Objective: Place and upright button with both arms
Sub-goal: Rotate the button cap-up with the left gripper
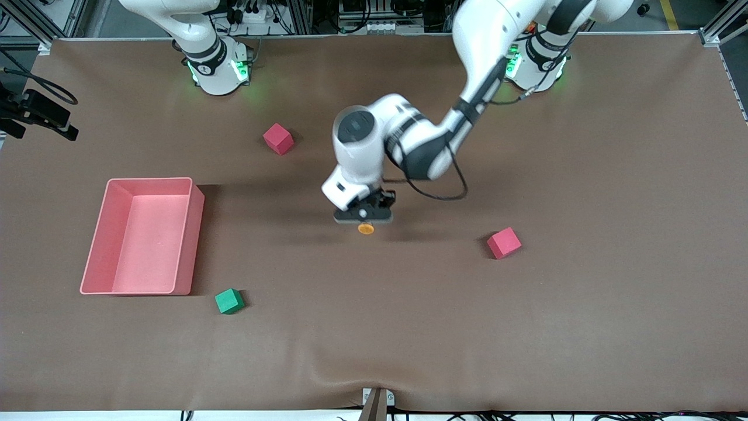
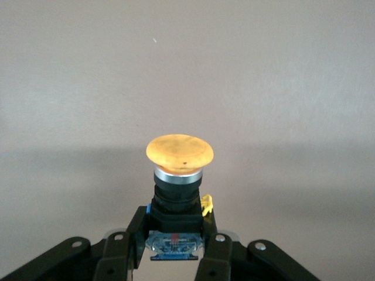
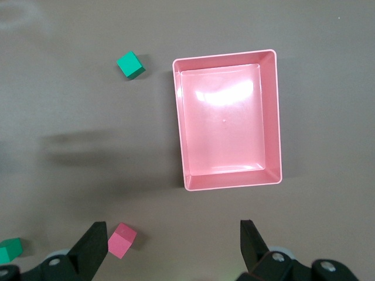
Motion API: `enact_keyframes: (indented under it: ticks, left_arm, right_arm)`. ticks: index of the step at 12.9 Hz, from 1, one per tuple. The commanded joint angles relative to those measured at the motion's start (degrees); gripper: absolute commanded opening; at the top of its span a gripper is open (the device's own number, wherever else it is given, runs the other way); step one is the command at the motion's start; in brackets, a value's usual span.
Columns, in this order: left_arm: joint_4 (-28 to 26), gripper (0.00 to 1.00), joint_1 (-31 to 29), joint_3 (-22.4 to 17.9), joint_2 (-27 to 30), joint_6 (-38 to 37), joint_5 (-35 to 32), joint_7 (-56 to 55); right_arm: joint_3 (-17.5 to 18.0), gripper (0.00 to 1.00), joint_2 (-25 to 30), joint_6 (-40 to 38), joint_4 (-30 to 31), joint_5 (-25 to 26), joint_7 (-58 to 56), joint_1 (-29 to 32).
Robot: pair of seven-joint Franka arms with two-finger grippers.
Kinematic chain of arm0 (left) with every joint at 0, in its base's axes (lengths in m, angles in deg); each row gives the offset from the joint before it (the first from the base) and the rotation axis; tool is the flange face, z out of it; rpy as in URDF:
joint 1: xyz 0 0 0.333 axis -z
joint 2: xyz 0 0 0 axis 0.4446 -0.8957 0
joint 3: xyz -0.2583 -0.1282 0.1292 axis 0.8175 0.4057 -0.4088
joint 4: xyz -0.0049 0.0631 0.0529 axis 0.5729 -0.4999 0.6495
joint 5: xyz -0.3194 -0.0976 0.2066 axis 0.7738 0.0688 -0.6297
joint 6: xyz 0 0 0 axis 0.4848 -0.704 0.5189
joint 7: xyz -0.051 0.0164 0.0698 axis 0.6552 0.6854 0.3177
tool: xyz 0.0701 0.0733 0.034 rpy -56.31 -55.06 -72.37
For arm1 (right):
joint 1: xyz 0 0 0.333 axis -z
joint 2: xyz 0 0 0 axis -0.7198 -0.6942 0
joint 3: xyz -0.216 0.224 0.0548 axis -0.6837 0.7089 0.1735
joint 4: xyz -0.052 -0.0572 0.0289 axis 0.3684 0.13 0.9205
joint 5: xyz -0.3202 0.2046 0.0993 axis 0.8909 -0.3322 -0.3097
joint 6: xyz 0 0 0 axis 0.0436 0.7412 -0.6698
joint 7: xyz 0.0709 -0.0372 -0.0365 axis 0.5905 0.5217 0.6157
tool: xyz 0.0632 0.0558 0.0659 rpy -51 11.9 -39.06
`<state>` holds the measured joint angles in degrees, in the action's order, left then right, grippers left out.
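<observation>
Toward the right arm's end of the table a pink tray (image 1: 96,240) is seen, with a green cube (image 1: 228,301) near its corner, nearer the front camera. The right gripper (image 3: 170,249) is held high over the table by that tray, fingers spread wide, nothing between them; that arm waits. At mid-table the left gripper (image 2: 174,249) is pressed together on the button (image 2: 177,175), pinched by its black blocky body, the orange cap pointing out past the fingertips. The button is judged light, rigid and hard; the square body offers flat faces, while the rounded cap would likely slip.
</observation>
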<state>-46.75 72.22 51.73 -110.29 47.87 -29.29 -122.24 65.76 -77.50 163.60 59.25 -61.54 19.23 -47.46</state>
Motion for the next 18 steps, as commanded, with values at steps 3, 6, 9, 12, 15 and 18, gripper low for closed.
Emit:
enact_keyframes:
  ticks: [3, 6, 9, 12, 15, 18]
  left_arm:
    - [-1.32, 0.0, 6.3, -0.83, -0.83, 4.06, -17.84, -28.07]
    - [-1.94, 0.0, 10.08, -0.92, -3.38, 6.7, -31.08, -43.09]
    - [-3.08, 0.0, 12.27, -0.65, -5.67, 6.79, -45.6, -55.16]
    - [-4.66, 0.0, 13.86, -0.65, -8.91, 6.79, -57.46, -62.11]
    - [-5.71, 0.0, 14.39, -0.65, -12.35, 6.79, -72.49, -75.8]
    - [-8.17, 0.0, 14.47, -0.65, -13.23, 6.79, -80.26, -82.26]
  right_arm:
    - [-0.62, 1.0, 0.57, -0.58, -0.06, 0.24, -0.68, -0.6]
    - [-0.62, 1.0, 0.57, -0.67, -0.06, 0.24, -0.6, -0.68]
    - [-0.62, 1.0, 0.57, -0.75, -0.06, 0.24, -0.68, -0.77]
    - [-0.62, 1.0, 0.57, -0.75, -0.06, 0.24, -0.68, -0.86]
    - [-0.62, 1.0, 0.57, -0.75, -0.06, 0.24, -0.6, -0.95]
    - [-0.62, 1.0, 0.66, -0.75, -0.06, 0.24, -0.6, -1.04]
